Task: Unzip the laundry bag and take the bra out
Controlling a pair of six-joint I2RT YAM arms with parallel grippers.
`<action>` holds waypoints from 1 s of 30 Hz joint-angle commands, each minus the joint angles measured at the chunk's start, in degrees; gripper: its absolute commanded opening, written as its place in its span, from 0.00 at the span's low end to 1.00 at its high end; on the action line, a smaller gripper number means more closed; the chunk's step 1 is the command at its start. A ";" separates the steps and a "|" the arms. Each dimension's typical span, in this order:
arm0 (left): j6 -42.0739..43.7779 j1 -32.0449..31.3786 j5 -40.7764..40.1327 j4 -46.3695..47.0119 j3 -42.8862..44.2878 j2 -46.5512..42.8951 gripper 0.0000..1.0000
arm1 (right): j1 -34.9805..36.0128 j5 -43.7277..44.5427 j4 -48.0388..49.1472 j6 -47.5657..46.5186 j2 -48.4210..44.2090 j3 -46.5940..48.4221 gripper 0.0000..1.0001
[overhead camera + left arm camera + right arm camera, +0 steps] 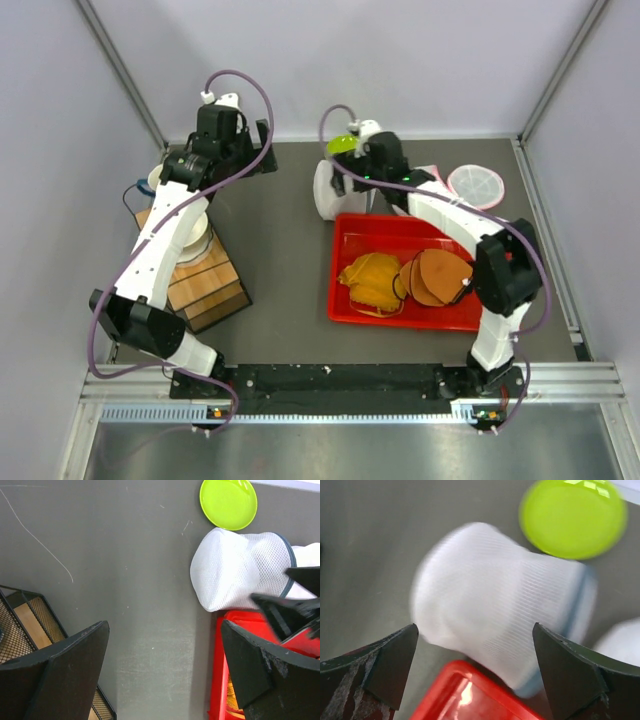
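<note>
A white mesh laundry bag (335,190) with a dark blue trim lies on the grey table, touching the far left corner of a red tray (345,300). It also shows in the left wrist view (235,572). The right wrist view is blurred and shows the bag (495,620) too. I cannot see its zip or what is inside. Orange (373,282) and brown (437,277) padded bra cups lie in the tray. My right gripper (366,172) (475,630) is open just above the bag. My left gripper (262,152) (164,630) is open and empty over bare table, left of the bag.
A lime green disc (340,145) (228,502) (572,517) lies behind the bag. A round white mesh piece with a pink rim (476,184) sits at the back right. A wooden block in a black wire basket (205,280) (30,625) stands at the left.
</note>
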 commanded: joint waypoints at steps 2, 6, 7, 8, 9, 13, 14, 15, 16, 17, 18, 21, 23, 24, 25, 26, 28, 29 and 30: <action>-0.12 0.23 1.56 3.63 -1.26 0.21 0.99 | -7.54 7.33 11.48 11.30 -10.40 -10.94 0.99; -0.30 0.23 2.26 3.63 -1.53 0.30 0.99 | -9.48 6.81 11.14 14.74 -10.93 -14.30 0.99; -0.47 0.23 2.35 3.63 -1.88 0.30 0.99 | -9.83 5.84 11.14 16.14 -10.32 -14.65 0.99; -0.56 0.23 2.43 3.72 -2.05 0.21 0.99 | -10.44 4.70 11.14 16.93 -10.06 -15.09 0.99; -0.56 0.23 2.52 3.72 -2.32 -0.05 0.99 | -10.53 2.52 11.31 17.55 -9.88 -15.27 0.98; -1.26 0.23 3.66 3.98 -3.37 -0.32 0.99 | -10.54 -2.94 15.43 19.48 -8.21 -15.71 0.86; -1.61 0.23 4.36 4.16 -3.46 -0.32 0.99 | -10.53 -3.82 15.71 19.84 -6.64 -15.10 0.80; -1.88 0.14 4.98 4.33 -3.64 -0.41 0.99 | -10.62 -5.40 15.97 20.02 -5.84 -14.48 0.64; -2.32 0.05 5.77 4.51 -4.07 -0.23 0.99 | -10.54 -6.46 16.15 20.45 -4.88 -13.78 0.56; -2.49 -0.03 6.30 4.69 -4.08 -0.32 0.99 | -10.53 -7.60 16.24 20.63 -4.17 -12.03 0.49; -2.50 -0.12 6.39 4.69 -4.08 -0.15 0.99 | -10.45 -9.61 16.33 20.46 -2.95 -11.23 0.28; -2.50 -0.21 6.13 4.69 -4.25 -0.14 0.99 | -9.57 -9.73 12.82 17.57 -1.88 -6.58 0.02; -2.41 -0.21 5.95 4.69 -4.17 -0.23 0.99 | -7.90 -8.15 10.36 12.65 -1.88 -2.11 0.00; -2.23 -0.12 5.60 4.69 -4.25 -0.32 0.99 | -7.38 -6.31 6.78 10.81 -2.05 -0.95 0.00; -2.14 -0.12 5.34 4.69 -3.99 -0.32 0.99 | -5.98 -5.42 5.96 6.96 -2.66 0.88 0.00; -2.06 -0.12 5.16 4.77 -3.99 -0.32 0.99 | -5.18 -4.63 5.26 4.84 -3.02 1.69 0.00; -1.79 0.05 4.63 4.69 -3.47 -0.14 0.99 | -2.55 -0.77 2.80 -1.38 -3.81 4.05 0.00; -1.79 0.14 4.63 4.69 -3.38 0.03 0.99 | -1.32 0.98 1.75 -3.43 -3.90 4.76 0.00; -1.97 0.40 4.55 4.60 -3.20 0.38 0.99 | -0.35 3.78 0.34 -5.45 -3.81 5.29 0.00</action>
